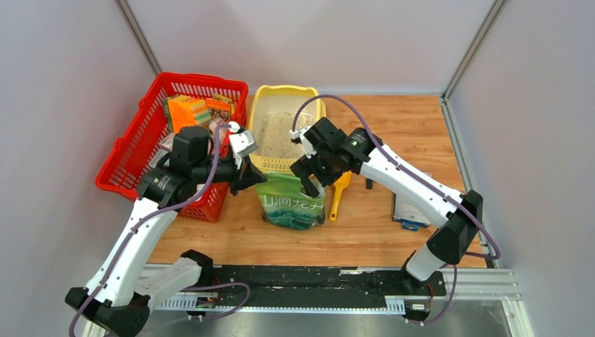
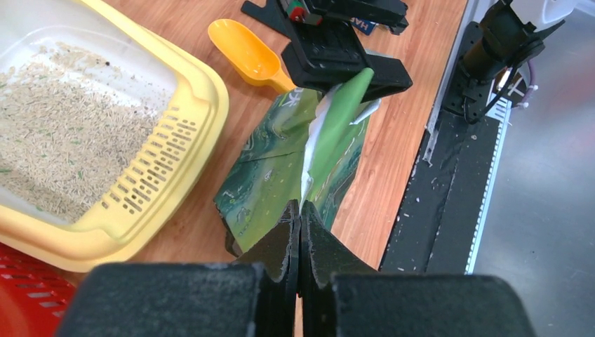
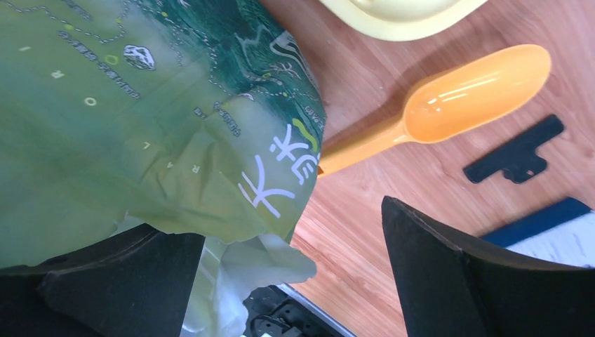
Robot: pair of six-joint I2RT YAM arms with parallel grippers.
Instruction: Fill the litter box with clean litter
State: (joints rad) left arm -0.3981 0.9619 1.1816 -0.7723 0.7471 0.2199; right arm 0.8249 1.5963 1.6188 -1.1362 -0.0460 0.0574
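so the litter box (image 1: 284, 90) sits at the middle of the desk's (image 1: 421, 126) far edge, slotted lip facing the near edge; there's a layer of clean litter (image 1: 279, 133) in it, patchy, with bare white floor showing at one end in the left wrist view; red basket (image 1: 133, 151) full of colourful packs is right next to it, in the far left corner

the green pouch (image 1: 293, 203) stands just in front of the slotted lip, mid desk, top crumpled and pulled up; left gripper (image 2: 300, 210) is pinched flat on the pouch's top edge, fingers pressed together with only the film between them; right gripper (image 1: 314, 181) is at the other side of the pouch top with its jaws spread wide, one finger (image 3: 105, 281) against the bag, the other out over bare wood, so it's gripping nothing

orange scoop (image 1: 338, 198) lies on the desk just right of the pouch; a small black bracket (image 3: 516, 151) lies near the scoop's bowl; a blue and white thing (image 1: 410, 210) sits toward the right edge, can't tell what it is
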